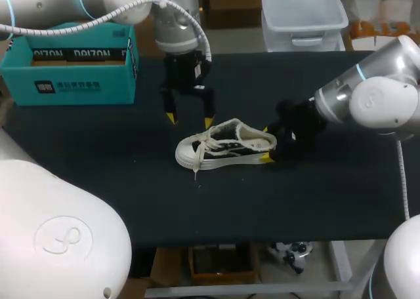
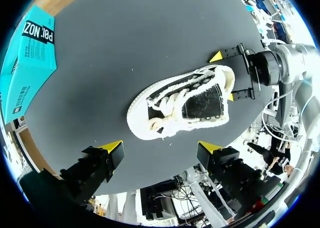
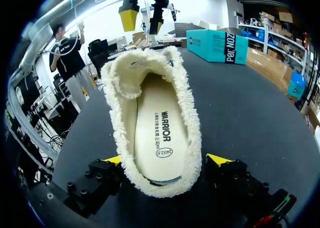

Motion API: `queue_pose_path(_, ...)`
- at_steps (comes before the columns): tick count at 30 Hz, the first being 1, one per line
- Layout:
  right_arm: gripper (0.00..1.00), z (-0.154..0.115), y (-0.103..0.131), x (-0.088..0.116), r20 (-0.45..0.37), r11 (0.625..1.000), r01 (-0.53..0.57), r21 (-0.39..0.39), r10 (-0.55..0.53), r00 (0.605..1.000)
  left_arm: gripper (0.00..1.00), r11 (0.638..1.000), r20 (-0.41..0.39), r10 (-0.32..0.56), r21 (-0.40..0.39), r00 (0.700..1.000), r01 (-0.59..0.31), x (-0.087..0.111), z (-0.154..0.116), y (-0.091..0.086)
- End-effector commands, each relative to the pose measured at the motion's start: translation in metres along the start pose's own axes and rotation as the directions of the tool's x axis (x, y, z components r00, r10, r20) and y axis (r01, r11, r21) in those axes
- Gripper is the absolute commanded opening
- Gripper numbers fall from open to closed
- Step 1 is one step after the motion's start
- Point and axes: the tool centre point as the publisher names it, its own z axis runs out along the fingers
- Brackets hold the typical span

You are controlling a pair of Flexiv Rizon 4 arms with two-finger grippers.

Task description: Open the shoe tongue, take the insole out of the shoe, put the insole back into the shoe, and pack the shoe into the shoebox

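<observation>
1. While the shoe (image 1: 226, 145) stood on its sole near the middle of the dark table (image 1: 98, 161), its toe pointed toward my left side and its heel toward my right.
2. Its laces were tied in a loose white knot over the tongue, and a fleecy cream lining ran round the collar.
3. Seen from the right wrist, the insole (image 3: 155, 138) lay flat inside the shoe, with dark print near its heel end.
4. My right gripper (image 1: 267, 143) sat low at the heel, coming in from the right side. It was open and only stood about the heel, not gripping it.
5. My left gripper (image 1: 190, 120) hung above the table just behind the shoe, pointing down. Its yellow tips were spread wide, with nothing between them and neither touching the shoe.
6. The teal shoebox (image 1: 69, 82) stood open at the far left corner of the table, well apart from the shoe and both grippers.
</observation>
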Motion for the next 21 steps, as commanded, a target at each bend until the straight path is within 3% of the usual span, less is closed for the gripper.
queue_pose_path(1,1.0,0.006,-0.004,-0.004,-0.012,1.0,0.007,-0.014,-0.007,1.0,1.0,1.0,0.004,-0.002,0.0,1.0,0.002,0.002,0.002,-0.001)
queue_pose_path(18,1.0,0.02,-0.003,0.002,-0.04,0.999,0.002,-0.034,-0.004,0.999,1.0,1.0,-0.005,0.01,-0.006,1.0,-0.01,0.003,0.004,-0.004)
queue_pose_path(19,0.67,0.021,-0.004,0.002,-0.039,0.999,0.003,-0.042,-0.005,0.999,1.0,1.0,-0.006,0.01,-0.006,1.0,-0.01,0.003,0.004,-0.004)
queue_pose_path(20,0.41,0.021,-0.006,0.002,-0.039,0.999,0.003,-0.043,-0.005,0.999,1.0,1.0,-0.007,0.009,-0.006,1.0,-0.009,0.003,0.004,-0.004)
queue_pose_path(21,0.06,0.021,-0.007,0.003,-0.035,0.999,0.003,-0.045,-0.004,0.999,1.0,1.0,-0.008,0.01,-0.005,1.0,-0.01,0.002,0.004,-0.005)
